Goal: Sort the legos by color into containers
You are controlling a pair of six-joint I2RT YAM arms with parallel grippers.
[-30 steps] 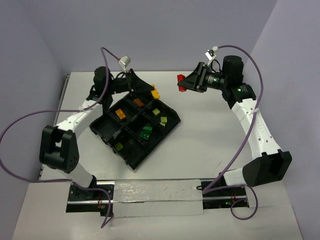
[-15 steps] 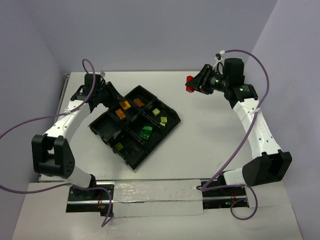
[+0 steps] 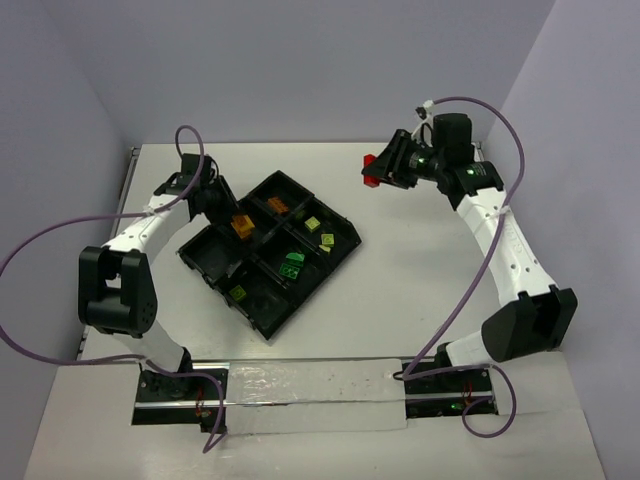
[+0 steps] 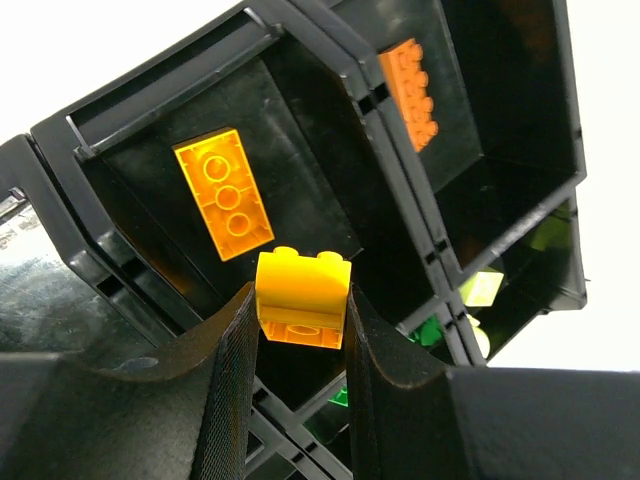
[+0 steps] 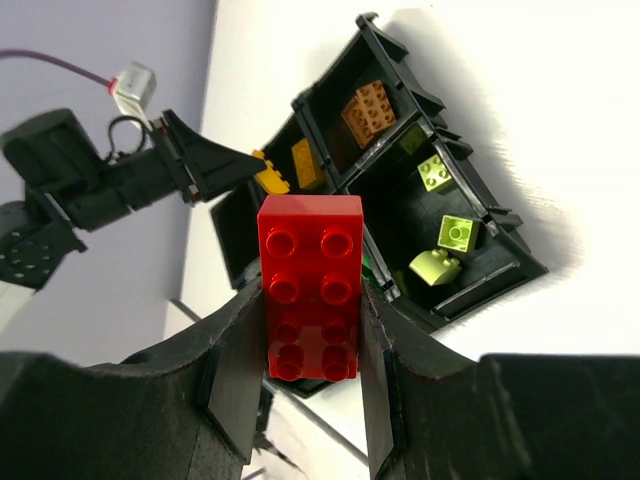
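A yellow lego (image 4: 303, 297) is pinched in my left gripper (image 4: 300, 330), which is shut on it above the black tray's (image 3: 205, 262) left containers. Below it an orange lego (image 4: 224, 193) lies in one container, and another orange lego (image 4: 410, 85) lies in the neighbouring one. From above, the left gripper (image 3: 234, 215) hangs over the tray's upper-left side. My right gripper (image 5: 310, 340) is shut on a red lego (image 5: 310, 285) and is held in the air beyond the tray's far right, where the red lego (image 3: 370, 170) shows from above. Pale yellow-green legos (image 3: 327, 240) and a green lego (image 3: 292, 262) sit in other containers.
The tray lies turned diagonally in the middle-left of the white table (image 3: 420, 290). Purple cables (image 3: 60, 240) loop off both arms. Grey walls close in the table at the back and on both sides.
The left gripper swung with its yellow lego from the tray's far corner to the left and now hangs over the left containers. The right gripper, holding the red lego, only shifted slightly.
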